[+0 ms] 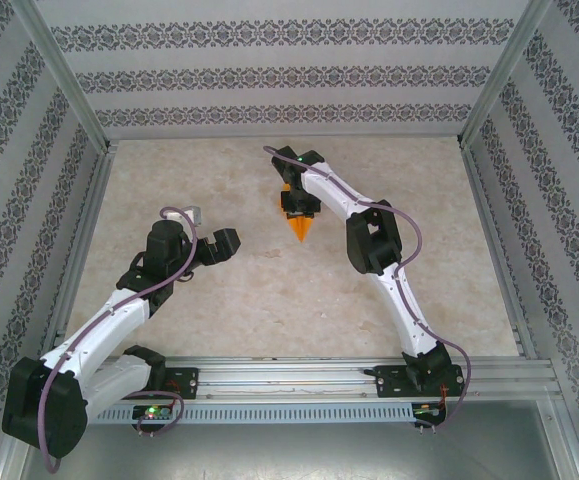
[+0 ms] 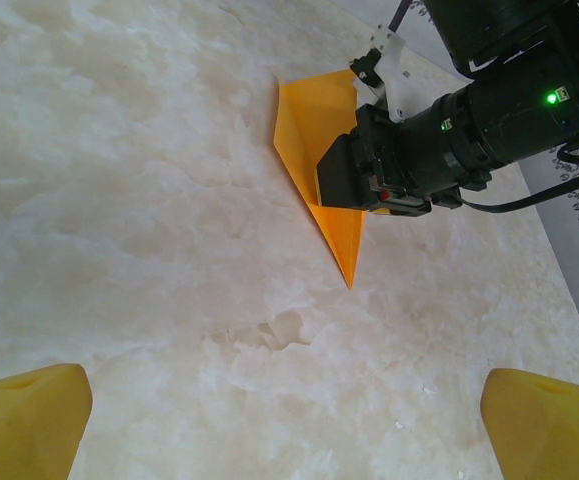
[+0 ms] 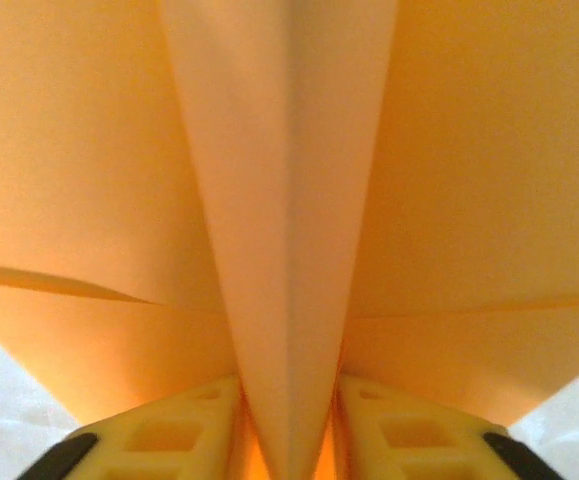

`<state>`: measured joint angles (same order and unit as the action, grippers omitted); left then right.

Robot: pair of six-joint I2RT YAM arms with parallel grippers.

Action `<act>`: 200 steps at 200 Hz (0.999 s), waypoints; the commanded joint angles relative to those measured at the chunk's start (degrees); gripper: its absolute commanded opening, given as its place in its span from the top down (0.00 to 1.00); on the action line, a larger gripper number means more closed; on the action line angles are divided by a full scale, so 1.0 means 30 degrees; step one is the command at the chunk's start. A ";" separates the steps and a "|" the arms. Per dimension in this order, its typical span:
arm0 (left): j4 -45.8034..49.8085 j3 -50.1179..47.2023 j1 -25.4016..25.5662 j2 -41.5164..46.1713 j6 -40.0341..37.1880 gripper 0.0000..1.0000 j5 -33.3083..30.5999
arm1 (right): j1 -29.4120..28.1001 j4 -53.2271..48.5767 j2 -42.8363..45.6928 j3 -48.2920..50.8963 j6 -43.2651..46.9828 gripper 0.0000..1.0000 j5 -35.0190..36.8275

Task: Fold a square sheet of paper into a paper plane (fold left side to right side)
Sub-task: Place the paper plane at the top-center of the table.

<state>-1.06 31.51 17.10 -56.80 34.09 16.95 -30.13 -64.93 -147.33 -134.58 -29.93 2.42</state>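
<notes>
Right claw (image 3: pixel 289 435) loosely straddles the paper plane (image 2: pixel 304 140) along its crease

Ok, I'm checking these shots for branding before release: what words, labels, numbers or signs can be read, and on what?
None: no text can be read in any view.
Paper plane: plain orange, unprinted.
Right arm: black housing with green lights, no legible label.
Walls: ornamental pattern bands, not lettering.
</notes>
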 commanded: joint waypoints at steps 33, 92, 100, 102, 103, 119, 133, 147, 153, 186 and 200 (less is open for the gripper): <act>0.0602 0.0599 -0.0364 -0.0098 -0.0456 0.00 0.0041 | 0.0062 -0.0382 -0.0378 0.0079 0.0042 0.57 -0.0388; 0.0854 0.0886 -0.0382 -0.0115 -0.0637 0.00 -0.0054 | 0.0163 -0.0096 0.0760 0.0384 0.0265 0.58 -0.0366; 0.0912 0.0921 -0.0379 -0.0085 -0.0639 0.00 -0.0052 | 0.0169 -0.0096 0.0869 0.0348 0.0270 0.58 -0.0381; 0.0918 0.0923 -0.0372 -0.0105 -0.0639 0.00 -0.0032 | 0.0170 -0.0096 0.0882 0.0357 0.0278 0.58 -0.0369; 0.0914 0.0908 -0.0385 -0.0093 -0.0639 0.00 -0.0043 | 0.0170 -0.0096 0.0899 0.0343 0.0279 0.58 -0.0368; 0.1017 0.0933 -0.0372 -0.0032 -0.0667 0.00 -0.0039 | 0.0170 -0.0110 0.1116 0.0338 0.0323 0.59 -0.0361; 0.1080 0.0980 -0.0391 0.0021 -0.0668 0.00 -0.0053 | 0.0170 -0.0136 0.1321 0.0344 0.0411 0.60 -0.0251; 0.1129 0.0934 -0.0380 0.0068 -0.0681 0.00 -0.0075 | 0.0170 -0.0212 0.1464 0.0339 0.0462 0.60 -0.0169; 0.1153 0.0951 -0.0376 0.0093 -0.0698 0.00 -0.0073 | 0.0185 -0.0224 0.1500 0.0352 0.0456 0.60 -0.0188; 0.1179 0.0977 -0.0375 0.0116 -0.0669 0.00 -0.0064 | 0.0141 -0.0358 0.1589 0.0373 0.0507 0.60 -0.0212; 0.1188 0.0977 -0.0395 0.0177 -0.0669 0.00 -0.0078 | 0.0113 -0.0404 0.1646 0.0385 0.0487 0.59 -0.0163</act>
<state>0.95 32.38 16.75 -56.95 33.21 16.91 -30.11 -64.77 -144.92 -134.08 -29.54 1.85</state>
